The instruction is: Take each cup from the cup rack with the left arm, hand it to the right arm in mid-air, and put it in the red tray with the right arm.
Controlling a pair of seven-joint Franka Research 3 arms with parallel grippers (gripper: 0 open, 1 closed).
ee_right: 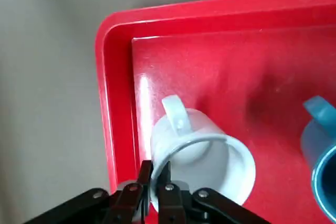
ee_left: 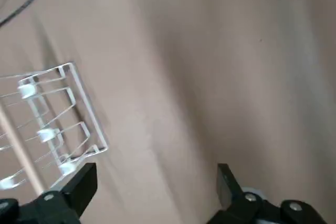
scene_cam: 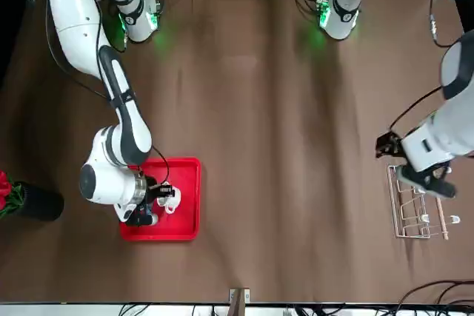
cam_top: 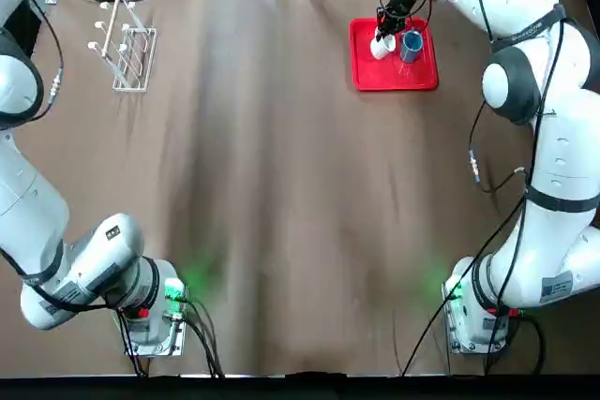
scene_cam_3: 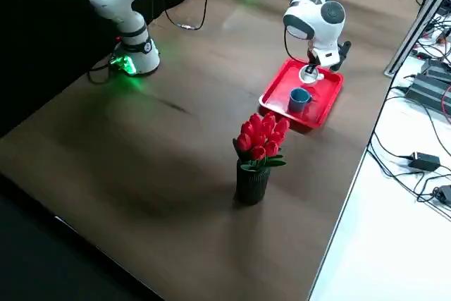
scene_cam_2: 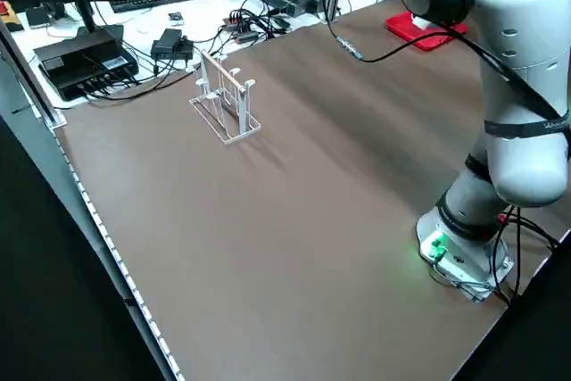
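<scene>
"What's nearest the robot's side?"

"Two arm bases, the left one [cam_top: 159,320] and the right one [cam_top: 475,320], both on the robot's side of the red tray [cam_top: 395,80]. There's just one tray, lying flat."

"And the cups?"

"Two, each with one handle, both within the tray's rim. The white cup [ee_right: 197,156] is toward the tray's left side, the blue cup [ee_right: 323,156] to its right, with a gap between them. I can't tell whether the white one touches the tray's floor."

"Anything on them?"

"The right gripper [ee_right: 156,174], over the tray. Its two fingers are pinched on the white cup's rim. The blue cup stands free of it."

"Where's the other one?"

"The left gripper [ee_left: 157,187] is in the air, well to the left of the tray and near the rack. Its two fingers are spread wide, holding nothing."

"How many racks?"

"One cup rack [cam_top: 134,53], well apart from the tray on its left, with one level rail along its top."

"And farthest?"

"Beyond the tray and to its right, one bunch of red flowers [scene_cam_3: 262,135] in one black vase [scene_cam_3: 251,185]."
</scene>
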